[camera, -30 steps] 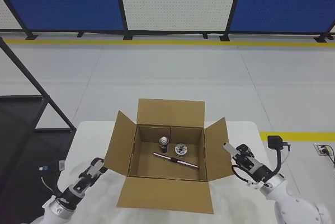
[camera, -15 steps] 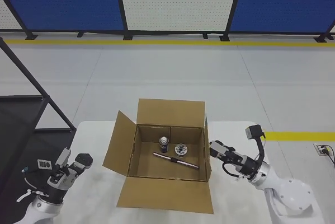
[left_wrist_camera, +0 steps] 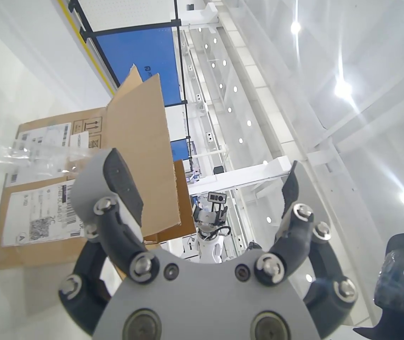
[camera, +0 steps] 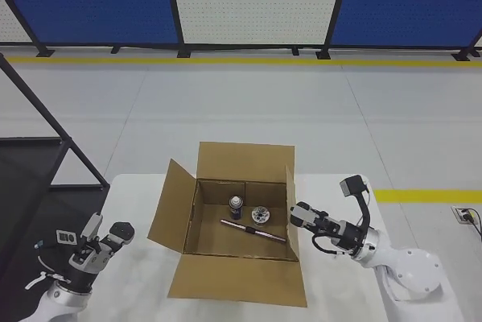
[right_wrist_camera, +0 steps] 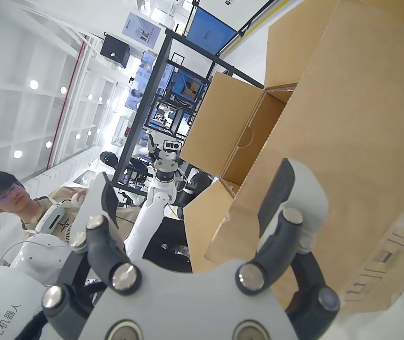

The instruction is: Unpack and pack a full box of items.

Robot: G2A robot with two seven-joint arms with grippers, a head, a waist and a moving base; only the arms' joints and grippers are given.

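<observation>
Pushed right flap [camera: 290,197] of open brown cardboard box [camera: 245,161] upright with spread right gripper [camera: 298,216]; kept left gripper [camera: 118,233] spread too, lower left of frame

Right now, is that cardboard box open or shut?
Open. The box has three flaps folded outward, one upright, and a rod, a small can and a round piece show inside.

Box [camera: 239,279] open above, right flap [camera: 290,201] upright beside right tool [camera: 298,215]

round item [camera: 260,213] too small to id
</observation>
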